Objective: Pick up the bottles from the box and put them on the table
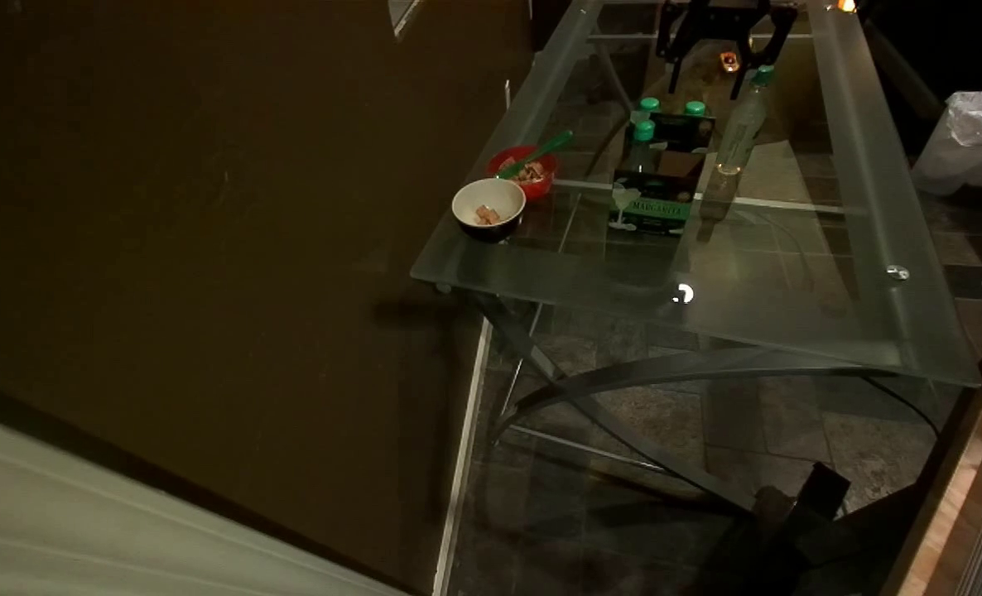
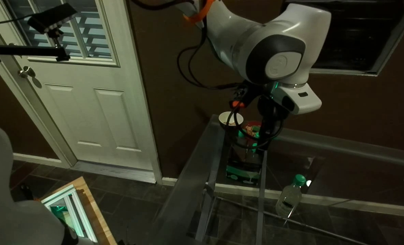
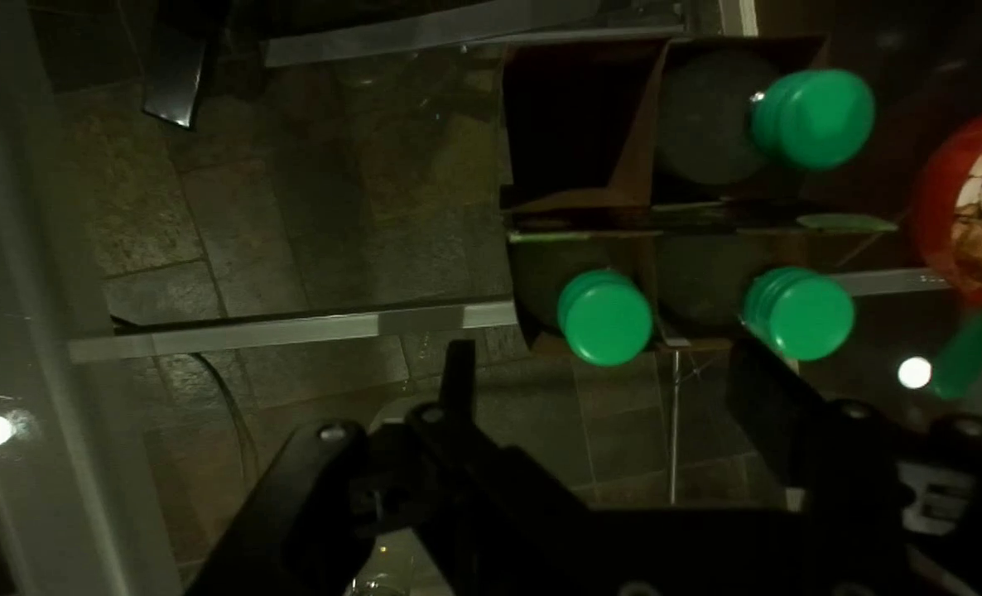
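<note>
The dark box (image 1: 650,217) stands on the glass table (image 1: 859,223) and holds three bottles with green caps. In the wrist view the caps of a near left bottle (image 3: 605,319), a near right bottle (image 3: 801,314) and a far right bottle (image 3: 822,118) show; the far left compartment of the box (image 3: 578,199) is empty. Another bottle (image 1: 739,136) stands upright on the table outside the box; it also shows in an exterior view (image 2: 289,200). My gripper (image 1: 704,89) is open and empty, above the box's near side. Its fingers (image 3: 603,381) are apart around the near left cap's line, not touching it.
A white bowl (image 1: 489,209) and a red bowl (image 1: 532,174) with a green utensil stand beside the box, near the wall. A pale bin (image 1: 967,145) stands past the table's far long side. Cables (image 2: 236,136) hang around the wrist.
</note>
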{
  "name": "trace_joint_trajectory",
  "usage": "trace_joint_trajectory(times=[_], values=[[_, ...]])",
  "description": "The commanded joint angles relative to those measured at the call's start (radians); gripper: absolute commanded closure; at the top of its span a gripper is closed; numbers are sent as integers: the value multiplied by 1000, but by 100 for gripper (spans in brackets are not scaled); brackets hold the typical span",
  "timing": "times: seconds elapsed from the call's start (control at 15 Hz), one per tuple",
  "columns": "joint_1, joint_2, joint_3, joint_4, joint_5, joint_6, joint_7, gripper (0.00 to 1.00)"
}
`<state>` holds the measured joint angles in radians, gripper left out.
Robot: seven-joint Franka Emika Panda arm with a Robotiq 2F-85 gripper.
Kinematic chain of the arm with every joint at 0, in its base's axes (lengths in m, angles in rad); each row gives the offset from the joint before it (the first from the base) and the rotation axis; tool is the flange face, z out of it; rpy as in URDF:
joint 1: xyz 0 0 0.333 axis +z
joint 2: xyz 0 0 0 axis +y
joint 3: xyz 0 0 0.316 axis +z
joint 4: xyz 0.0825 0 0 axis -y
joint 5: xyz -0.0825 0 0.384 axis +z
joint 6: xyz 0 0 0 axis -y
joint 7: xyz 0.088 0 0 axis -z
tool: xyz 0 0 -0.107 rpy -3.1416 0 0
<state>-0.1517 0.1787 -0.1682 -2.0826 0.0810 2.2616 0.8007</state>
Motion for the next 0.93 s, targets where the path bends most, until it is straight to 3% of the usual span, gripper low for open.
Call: trace_joint_trajectory(times=[0.0,0.47,0.53,0.67,0.87], values=[[6,9,1,-2,38,-7,-39,22],[11,38,1,-5,34,-9,-44,32],[13,40,1,-7,31,-7,-42,56],[20,39,-2,-10,17,-6,-27,60],[35,15,-9,-16,-21,-11,5,84]])
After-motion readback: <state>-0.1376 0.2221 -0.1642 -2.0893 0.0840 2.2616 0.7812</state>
